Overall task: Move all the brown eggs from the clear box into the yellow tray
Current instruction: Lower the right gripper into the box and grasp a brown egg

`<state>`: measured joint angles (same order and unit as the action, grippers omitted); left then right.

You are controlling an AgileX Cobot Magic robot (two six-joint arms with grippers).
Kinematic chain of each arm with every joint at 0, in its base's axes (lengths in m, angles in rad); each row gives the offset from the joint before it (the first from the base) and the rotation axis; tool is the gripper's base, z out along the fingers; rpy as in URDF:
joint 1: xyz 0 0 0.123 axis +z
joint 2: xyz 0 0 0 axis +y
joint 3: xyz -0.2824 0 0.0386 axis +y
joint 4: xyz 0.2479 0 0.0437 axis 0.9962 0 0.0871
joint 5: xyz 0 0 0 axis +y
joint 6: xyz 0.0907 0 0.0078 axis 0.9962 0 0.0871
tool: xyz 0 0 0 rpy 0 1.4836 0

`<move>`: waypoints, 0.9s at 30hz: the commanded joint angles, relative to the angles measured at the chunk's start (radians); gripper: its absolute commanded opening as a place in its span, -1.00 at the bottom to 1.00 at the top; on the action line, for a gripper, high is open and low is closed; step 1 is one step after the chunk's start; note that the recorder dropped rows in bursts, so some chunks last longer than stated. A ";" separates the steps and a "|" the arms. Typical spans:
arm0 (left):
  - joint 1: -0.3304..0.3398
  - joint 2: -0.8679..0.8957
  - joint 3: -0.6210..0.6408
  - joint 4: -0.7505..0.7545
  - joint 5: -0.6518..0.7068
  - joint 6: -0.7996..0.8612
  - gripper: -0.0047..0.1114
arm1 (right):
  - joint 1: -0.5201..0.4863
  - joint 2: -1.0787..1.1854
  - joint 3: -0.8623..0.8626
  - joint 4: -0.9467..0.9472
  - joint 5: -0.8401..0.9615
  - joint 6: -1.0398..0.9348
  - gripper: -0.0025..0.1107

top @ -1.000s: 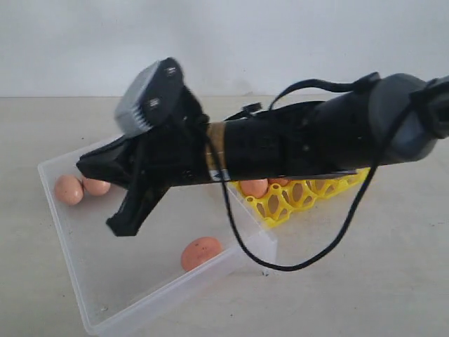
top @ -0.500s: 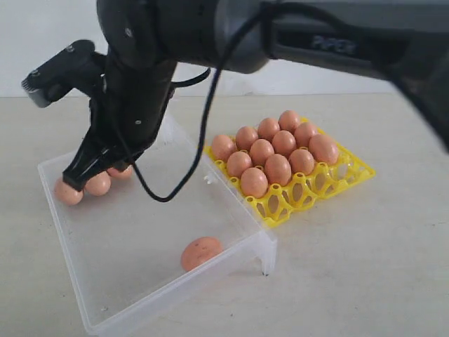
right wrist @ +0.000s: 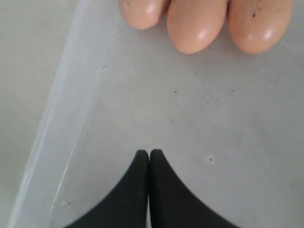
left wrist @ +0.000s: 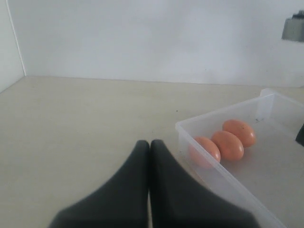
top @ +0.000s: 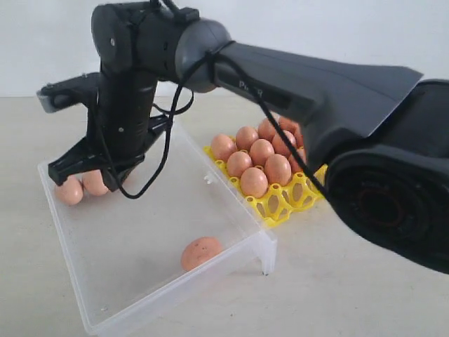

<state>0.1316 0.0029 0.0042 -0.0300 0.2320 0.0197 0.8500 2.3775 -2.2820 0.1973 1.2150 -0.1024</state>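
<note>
The clear box (top: 140,232) lies at the left with three brown eggs in its far left corner; two of them (top: 70,190) show beside my right gripper (top: 55,170). A further egg (top: 201,253) lies near the box's front wall. My right gripper (right wrist: 149,153) is shut and empty, hanging well above the box floor (right wrist: 199,109) a short way from the three eggs (right wrist: 195,23). The yellow tray (top: 280,207) at the right holds several eggs (top: 254,181). Outside the box wall (left wrist: 218,175), my left gripper (left wrist: 150,142) is shut and empty, with the eggs (left wrist: 228,145) beyond it.
My right arm (top: 316,84) stretches across the view over the tray, and its base (top: 393,210) hides the tray's right part. A black cable (top: 151,179) loops down from the wrist over the box. Pale table (top: 337,295) surrounds both containers; a white wall stands behind.
My right arm has swung from lying across the view to standing over the box's far left corner, then sunk a little toward the three eggs. The eggs have not moved.
</note>
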 commanded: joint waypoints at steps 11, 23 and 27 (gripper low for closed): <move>-0.003 -0.003 -0.004 -0.005 0.000 0.001 -0.99 | -0.015 -0.518 0.814 -0.058 -0.048 -0.874 -0.96; -0.003 -0.003 -0.004 -0.005 0.000 0.001 -0.99 | -0.015 -0.481 0.894 -0.061 -0.400 -0.817 0.12; -0.003 -0.003 -0.004 -0.005 0.000 0.001 -0.99 | -0.015 -0.432 0.894 -0.056 -0.382 -0.815 0.12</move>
<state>0.1316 0.0029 0.0042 -0.0300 0.2320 0.0197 0.8392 1.9207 -1.3925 0.1394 0.8248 -0.9217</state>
